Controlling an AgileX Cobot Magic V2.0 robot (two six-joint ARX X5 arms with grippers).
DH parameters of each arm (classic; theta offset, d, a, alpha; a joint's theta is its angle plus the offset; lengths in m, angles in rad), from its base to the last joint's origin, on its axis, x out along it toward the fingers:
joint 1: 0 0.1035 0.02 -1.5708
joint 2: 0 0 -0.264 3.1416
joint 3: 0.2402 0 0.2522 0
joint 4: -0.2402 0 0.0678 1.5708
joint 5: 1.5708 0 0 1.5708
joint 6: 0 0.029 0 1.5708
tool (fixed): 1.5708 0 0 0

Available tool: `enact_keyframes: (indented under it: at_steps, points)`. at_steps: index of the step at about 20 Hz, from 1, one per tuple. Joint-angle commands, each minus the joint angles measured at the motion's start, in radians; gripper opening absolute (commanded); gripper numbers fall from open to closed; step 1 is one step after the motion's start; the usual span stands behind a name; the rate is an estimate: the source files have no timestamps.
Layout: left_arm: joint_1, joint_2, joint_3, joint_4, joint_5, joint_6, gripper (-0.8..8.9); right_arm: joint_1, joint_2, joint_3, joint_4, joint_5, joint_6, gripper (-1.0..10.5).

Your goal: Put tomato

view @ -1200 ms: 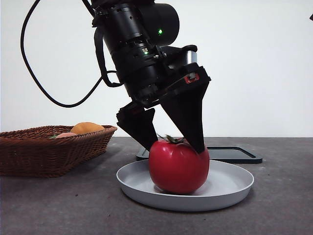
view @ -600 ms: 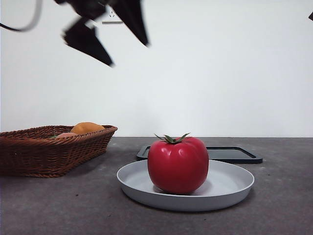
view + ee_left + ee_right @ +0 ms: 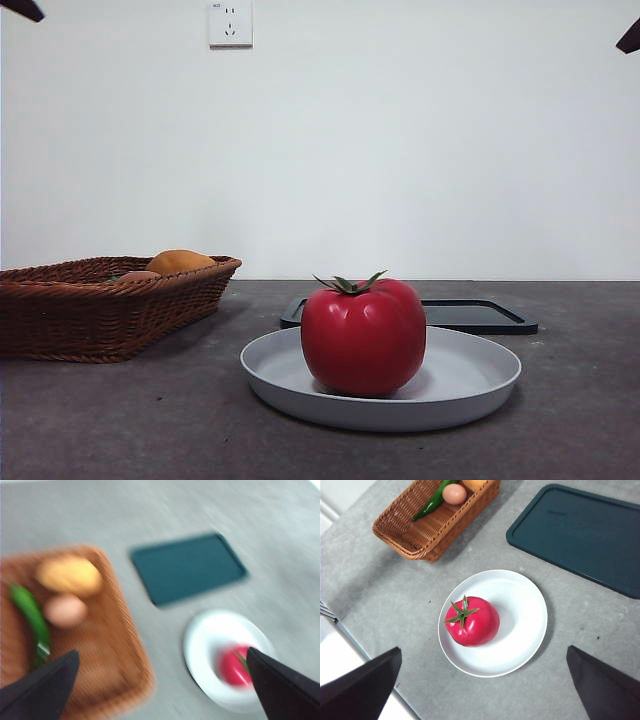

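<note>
The glossy red tomato (image 3: pixel 363 337) with its green star stem sits upright in the pale grey plate (image 3: pixel 480 385) at the table's middle, with nothing touching it. My left gripper (image 3: pixel 163 651) is high above the table with its jaws wide apart and empty; its view is blurred and shows the tomato (image 3: pixel 235 667) on the plate (image 3: pixel 207 632) far below. My right gripper (image 3: pixel 484 648) also hangs high and open, looking down on the tomato (image 3: pixel 471 621) and plate (image 3: pixel 520 605). In the front view only black tips show at both top corners.
A brown wicker basket (image 3: pixel 100 320) at the left holds an orange-yellow fruit (image 3: pixel 178 262), a peach-pink egg (image 3: pixel 454 493) and a green pepper (image 3: pixel 432 501). A flat dark green tray (image 3: pixel 480 315) lies behind the plate.
The gripper that was open around the tomato on the plate has risen up and left out of the front view. The tomato stays on the plate.
</note>
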Motion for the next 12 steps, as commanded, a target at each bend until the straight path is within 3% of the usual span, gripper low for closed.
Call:
enact_keyframes:
  at_steps: [1, 4, 12]
  points:
    - [-0.002, -0.058, -0.06, -0.053, 0.071, 0.044, 5.63, 0.005, 0.024, 0.02, 0.013, -0.006, -0.011, 5.4]
    - [-0.016, -0.121, -0.126, -0.165, 0.166, 0.088, 5.62, 0.026, 0.046, 0.02, 0.007, -0.007, -0.011, 5.4]
    - [-0.023, -0.153, -0.131, -0.162, 0.166, 0.086, 5.62, 0.166, 0.13, 0.02, 0.072, 0.006, 0.017, 5.5]
